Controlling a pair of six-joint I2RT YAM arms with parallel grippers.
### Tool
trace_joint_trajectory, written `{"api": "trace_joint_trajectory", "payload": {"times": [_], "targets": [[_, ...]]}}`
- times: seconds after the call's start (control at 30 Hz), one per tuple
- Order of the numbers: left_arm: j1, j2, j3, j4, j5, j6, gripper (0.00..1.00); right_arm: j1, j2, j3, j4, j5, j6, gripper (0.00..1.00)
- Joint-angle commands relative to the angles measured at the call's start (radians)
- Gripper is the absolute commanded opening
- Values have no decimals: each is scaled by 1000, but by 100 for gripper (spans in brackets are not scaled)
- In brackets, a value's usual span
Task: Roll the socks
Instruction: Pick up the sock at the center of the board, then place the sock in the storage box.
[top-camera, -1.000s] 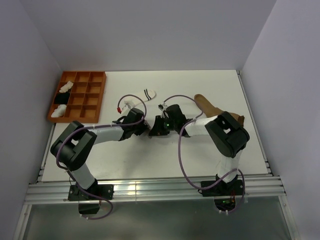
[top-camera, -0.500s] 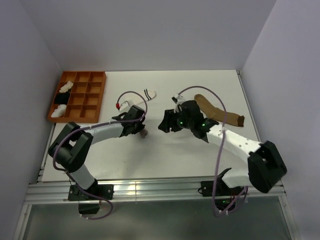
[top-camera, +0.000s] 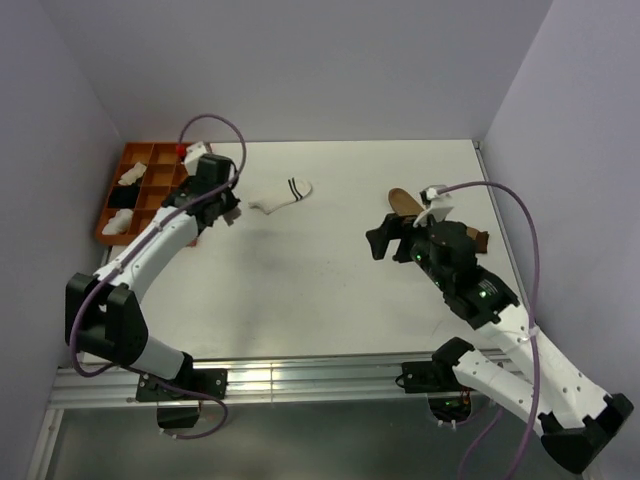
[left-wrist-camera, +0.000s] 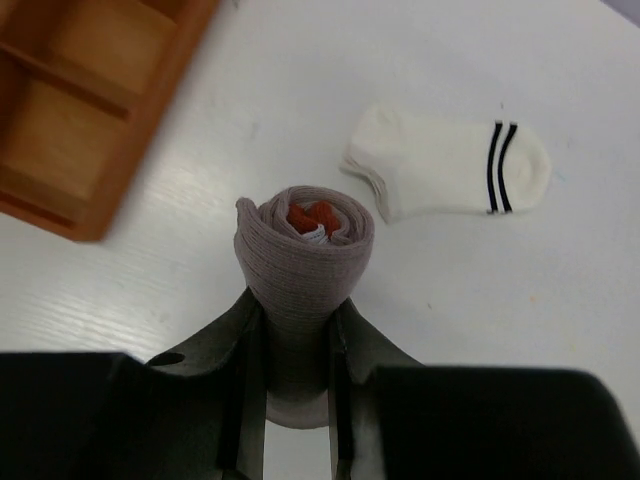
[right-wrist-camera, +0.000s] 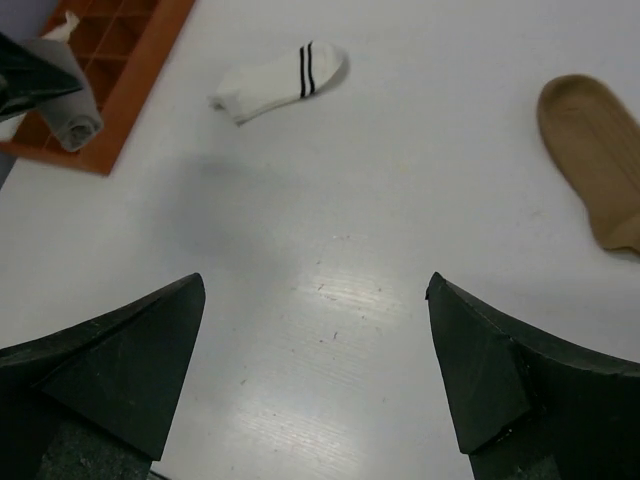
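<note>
My left gripper (left-wrist-camera: 297, 300) is shut on a rolled grey sock (left-wrist-camera: 305, 255) with red showing at the roll's core, and holds it above the table beside the wooden tray (left-wrist-camera: 95, 135). From above, the left gripper (top-camera: 222, 210) sits at the tray's right edge. A short white sock with dark stripes (top-camera: 283, 194) (left-wrist-camera: 450, 172) (right-wrist-camera: 280, 80) lies flat just past it. A tan-brown sock (top-camera: 405, 203) (right-wrist-camera: 595, 165) lies flat at the right. My right gripper (top-camera: 385, 238) (right-wrist-camera: 315, 285) hangs wide open over bare table, holding nothing.
The orange compartment tray (top-camera: 192, 160) (right-wrist-camera: 135, 95) stands at the table's back left. Its left column holds white bundles (top-camera: 131, 177) and a black bundle (top-camera: 121, 198). Walls close in on the left, back and right.
The left arm has carried the rolled grey sock from mid-table leftward to the tray. The right gripper let go, opened wide and drew back to the right.
</note>
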Motion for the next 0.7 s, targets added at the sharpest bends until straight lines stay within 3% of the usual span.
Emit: {"api": "trace_joint_trajectory", "payload": {"times": [0.0,0.23,0.4,0.67], "targets": [[127,-32,69,-19,82,206,0,-7,-72,31,-47,144,14,100],[459,44,121,79,291,300,0,-7,-97,-18,-14,116,14,100],[549,113,108,221,348,471,0,-7,-77,-27,-9,101,2,100],[688,210,57,350,361,498,0,-6,-59,-39,9,76,-12,100]]}}
